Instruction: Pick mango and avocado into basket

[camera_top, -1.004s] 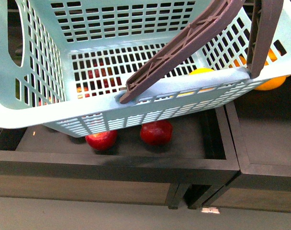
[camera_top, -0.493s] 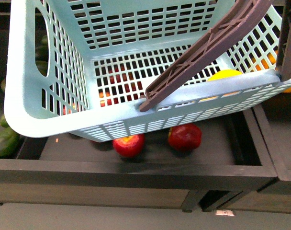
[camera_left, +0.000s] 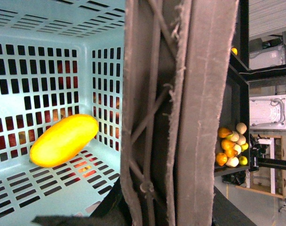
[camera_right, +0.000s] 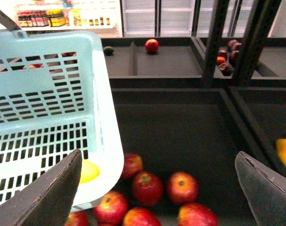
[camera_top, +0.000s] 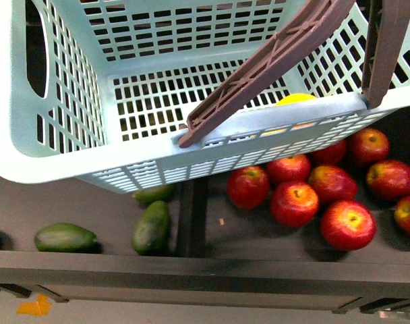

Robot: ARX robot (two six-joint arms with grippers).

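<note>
The light teal basket (camera_top: 63, 162) hangs above the produce bins and fills the top of the front view. Its two brown handles (camera_left: 180, 108) are pressed together in my left gripper (camera_left: 166, 209), which is shut on them. The yellow-orange mango (camera_left: 64, 140) lies on the basket floor; it also shows behind the rim (camera_top: 296, 99) and through the slots (camera_right: 89, 171). Several dull green avocados lie in the dark bin below the basket: one (camera_top: 65, 237) at the left, one (camera_top: 152, 227) by the divider. My right gripper (camera_right: 162, 195) is open and empty above red apples, beside the basket (camera_right: 53, 113).
Several red apples (camera_top: 295, 202) lie in the right bin, under and beside the basket's corner. A dark divider (camera_top: 191, 216) separates the avocado and apple bins. A dark front ledge (camera_top: 205, 280) runs along the bins. Farther shelves hold an apple (camera_right: 152, 45) and mixed fruit (camera_left: 231, 146).
The front view has slid along the shelf: two lone apples gave way to avocados at the left and a heap of apples at the right. The basket stays held with the mango inside.
</note>
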